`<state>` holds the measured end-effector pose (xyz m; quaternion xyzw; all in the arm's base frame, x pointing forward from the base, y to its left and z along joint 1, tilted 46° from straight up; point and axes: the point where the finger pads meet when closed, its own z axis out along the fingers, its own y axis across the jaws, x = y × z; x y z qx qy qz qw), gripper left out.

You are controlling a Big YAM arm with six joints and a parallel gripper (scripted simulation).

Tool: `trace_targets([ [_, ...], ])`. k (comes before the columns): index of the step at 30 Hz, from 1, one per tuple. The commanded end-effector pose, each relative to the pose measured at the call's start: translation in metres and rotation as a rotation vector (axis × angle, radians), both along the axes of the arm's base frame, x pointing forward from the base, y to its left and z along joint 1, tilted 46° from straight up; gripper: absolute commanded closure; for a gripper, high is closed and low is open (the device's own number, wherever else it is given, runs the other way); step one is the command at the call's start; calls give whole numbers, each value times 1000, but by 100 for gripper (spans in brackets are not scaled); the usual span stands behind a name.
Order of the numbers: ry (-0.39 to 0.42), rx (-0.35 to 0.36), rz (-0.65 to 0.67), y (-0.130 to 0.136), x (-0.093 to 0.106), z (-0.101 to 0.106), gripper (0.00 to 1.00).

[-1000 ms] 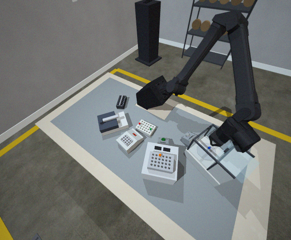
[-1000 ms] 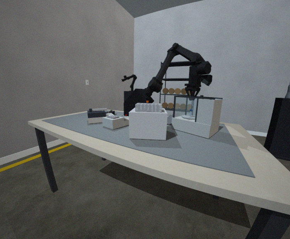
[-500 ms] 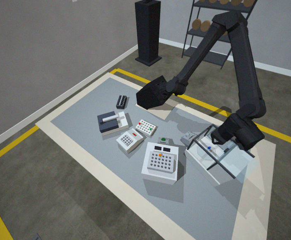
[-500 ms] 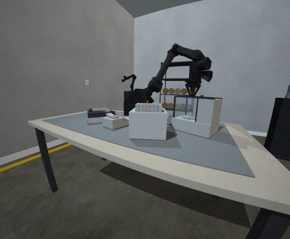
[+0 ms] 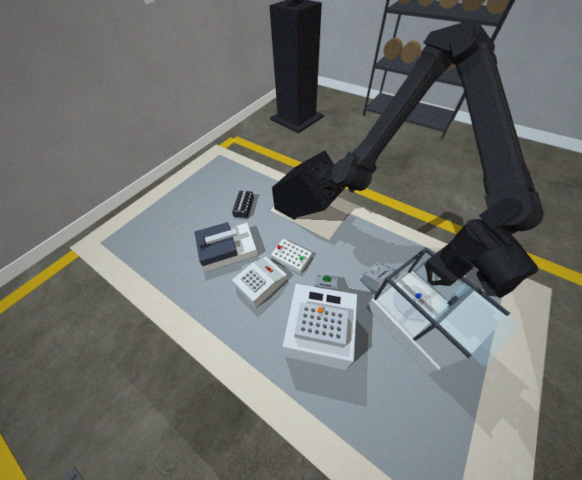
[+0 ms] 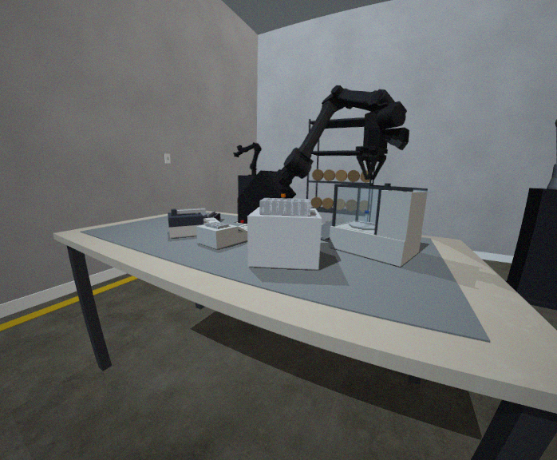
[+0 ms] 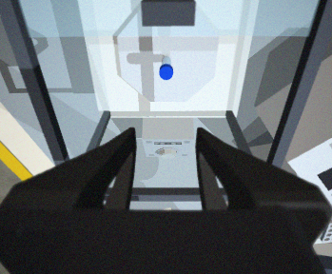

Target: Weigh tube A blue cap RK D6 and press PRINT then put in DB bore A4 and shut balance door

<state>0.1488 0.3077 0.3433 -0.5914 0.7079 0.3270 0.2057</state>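
Tube A [image 5: 418,295] [image 6: 367,212] [image 7: 166,72], blue-capped, stands upright near the middle of the pan [image 7: 194,81] inside the balance [image 5: 406,337] [image 6: 360,242]. The glass door [image 5: 483,325] is slid back, leaving the front part of the box top open; its dark handle [image 5: 453,300] [image 7: 168,12] shows at the top of the wrist view. My gripper [image 5: 432,280] [image 6: 371,176] [image 7: 166,137] is partly open and empty, just above the box's top frame, directly above the tube. The dry block [image 5: 257,296] [image 6: 219,237] shows no tube. The PRINT key [image 5: 375,269] is too small to read clearly.
The mixer [image 5: 318,356] [image 6: 283,242] holds an orange-capped tube [image 5: 320,310]. The tube rack [image 5: 293,265] holds a red-capped tube [image 5: 278,247] and a green-capped tube [image 5: 301,257]. Beyond are the spectrophotometer [image 5: 213,252] and magnet block [image 5: 243,203]. Dark rails frame the balance's box.
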Motion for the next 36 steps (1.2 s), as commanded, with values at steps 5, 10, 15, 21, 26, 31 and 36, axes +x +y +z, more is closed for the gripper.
trace_targets([
  [5,-55,47,-2,-13,5,40,64],
  [10,-56,47,-2,-20,5,46,64],
  [15,-47,38,-2,-21,8,46,64],
  [21,-57,45,-2,-31,6,56,64],
  [26,-50,39,-2,-30,8,54,64],
  [31,-35,30,-7,-29,10,52,70],
  [36,-33,27,-7,-32,11,56,70],
])
